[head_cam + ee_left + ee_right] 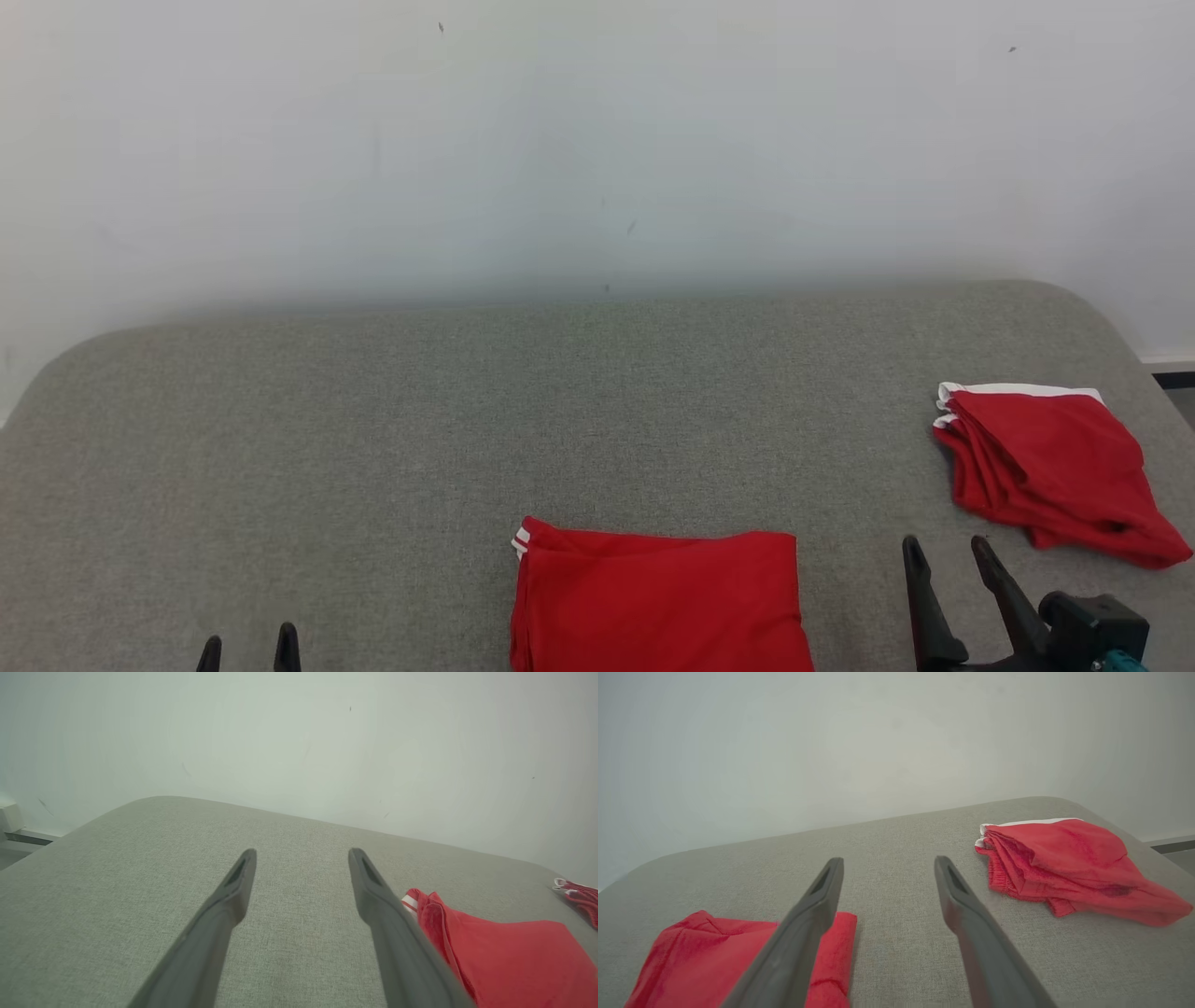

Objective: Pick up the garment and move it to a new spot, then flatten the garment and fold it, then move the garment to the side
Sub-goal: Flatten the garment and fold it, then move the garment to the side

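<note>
Red garment [653,597] lies folded, table's [373,448] near edge, centre; second garment [1046,467] heaped at right. Soft, light, limp; probably pinch a folded edge. Left gripper [248,639] and right gripper [945,543] both spread wide, empty.

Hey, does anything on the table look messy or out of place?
Only slightly: the red garment on the right is folded loosely, its layers fanned unevenly and one corner trailing toward the edge of the table. The near red garment lies flat and square. Nothing looks spilled or damaged.

Bright, soft, even light; faint shadows; wide-angle stretch at wrist-view edges.
</note>
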Controlling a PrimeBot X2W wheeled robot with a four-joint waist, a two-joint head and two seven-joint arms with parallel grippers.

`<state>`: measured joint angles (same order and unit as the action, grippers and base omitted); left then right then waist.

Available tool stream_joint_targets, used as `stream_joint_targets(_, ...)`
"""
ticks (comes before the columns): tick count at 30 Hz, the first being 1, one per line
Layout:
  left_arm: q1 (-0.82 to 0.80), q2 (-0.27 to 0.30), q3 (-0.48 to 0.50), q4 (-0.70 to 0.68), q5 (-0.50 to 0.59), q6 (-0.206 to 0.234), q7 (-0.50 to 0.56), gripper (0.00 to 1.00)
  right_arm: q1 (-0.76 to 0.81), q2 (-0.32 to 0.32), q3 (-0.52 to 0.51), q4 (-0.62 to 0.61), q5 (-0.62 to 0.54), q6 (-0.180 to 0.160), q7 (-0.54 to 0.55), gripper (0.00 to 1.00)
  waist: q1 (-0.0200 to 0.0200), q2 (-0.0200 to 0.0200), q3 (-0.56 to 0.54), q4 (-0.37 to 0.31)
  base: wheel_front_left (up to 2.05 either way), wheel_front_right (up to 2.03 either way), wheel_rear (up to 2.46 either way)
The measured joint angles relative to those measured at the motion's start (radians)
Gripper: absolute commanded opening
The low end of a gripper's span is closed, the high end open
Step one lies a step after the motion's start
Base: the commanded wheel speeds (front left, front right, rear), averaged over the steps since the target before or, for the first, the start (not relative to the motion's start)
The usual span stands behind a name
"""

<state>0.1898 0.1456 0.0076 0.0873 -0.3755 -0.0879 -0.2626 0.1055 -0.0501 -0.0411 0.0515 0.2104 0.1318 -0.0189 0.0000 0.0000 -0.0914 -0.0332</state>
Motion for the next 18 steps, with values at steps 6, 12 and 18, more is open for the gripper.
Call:
stream_joint_targets(6,0.013,-0.012,0.008,0.014,0.014,-0.01,0.0,1.0,-0.006,0.0,0.02,0.047,0.009,0.0,0.001,1.0,0.0,-0.0001,0.002,0.003,0.0,0.0,0.0)
stream_joint_targets(12,0.012,-0.015,0.014,0.021,0.022,-0.018,0.0,1.0,-0.022,0.0,0.034,0.063,0.01,0.0,0.002,1.0,0.0,0.0,0.007,0.007,0.0,0.0,0.0)
stream_joint_targets(18,0.009,-0.016,0.016,0.029,0.025,-0.026,0.0,1.0,-0.025,0.0,0.033,0.068,0.01,0.0,0.01,1.0,0.0,0.0,0.012,0.012,0.0,0.0,0.0)
